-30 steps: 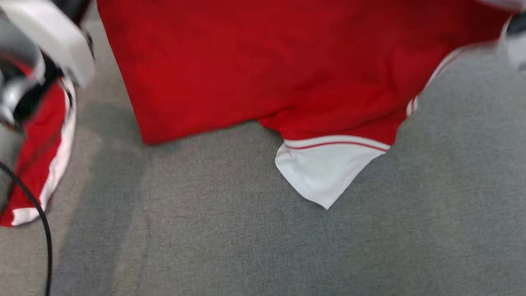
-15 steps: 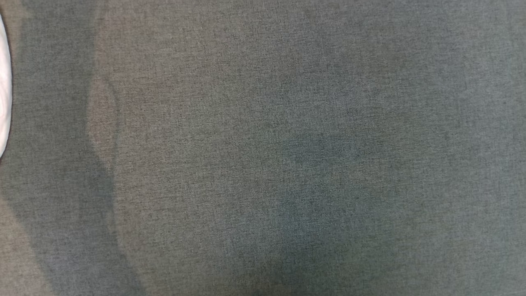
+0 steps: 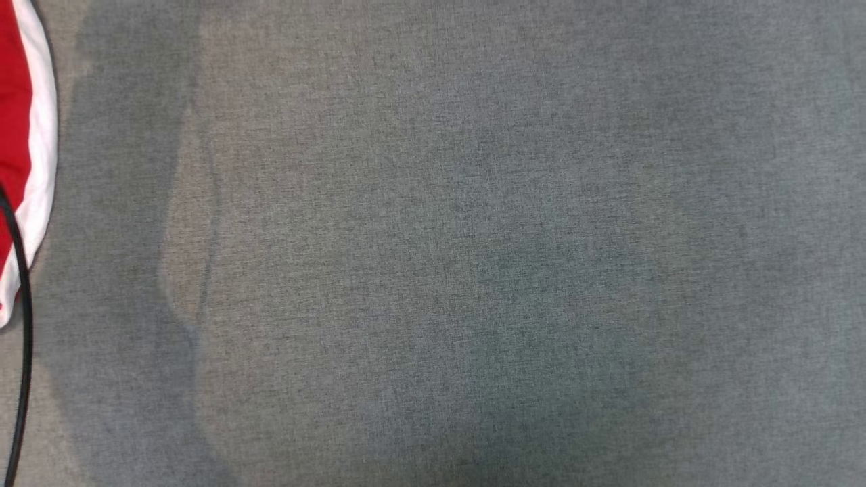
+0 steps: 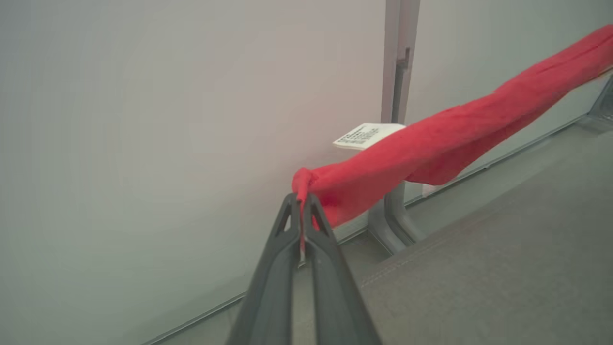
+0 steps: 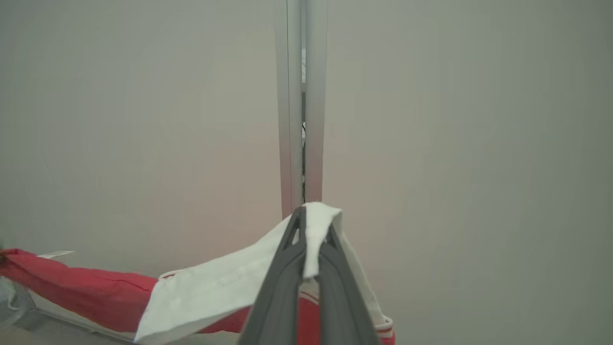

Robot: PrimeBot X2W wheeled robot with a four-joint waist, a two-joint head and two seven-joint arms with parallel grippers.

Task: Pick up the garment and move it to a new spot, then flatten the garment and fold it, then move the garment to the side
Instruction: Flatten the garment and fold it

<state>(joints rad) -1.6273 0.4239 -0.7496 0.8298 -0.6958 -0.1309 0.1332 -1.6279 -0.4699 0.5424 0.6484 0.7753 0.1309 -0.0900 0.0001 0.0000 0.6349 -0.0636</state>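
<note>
Grey fabric surface (image 3: pixel 473 270) beneath the garment (image 4: pixel 431 143), pale wall (image 4: pixel 143 120) behind.

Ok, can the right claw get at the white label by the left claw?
Probably not. The right claw is shut on the white end of the red garment, and the white label sits at the far end, beside the left claw. It would have to let go first.

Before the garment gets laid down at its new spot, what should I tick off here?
1. Left gripper shut on red garment: ok.
2. Right gripper shut on its white part: ok.
3. Garment spread flat between grippers: not ok, bunched into a roll.
4. Grey surface bare where head view looks: ok.
5. Black cable apart from garment edge: cannot tell, they overlap at head view's left.
</note>
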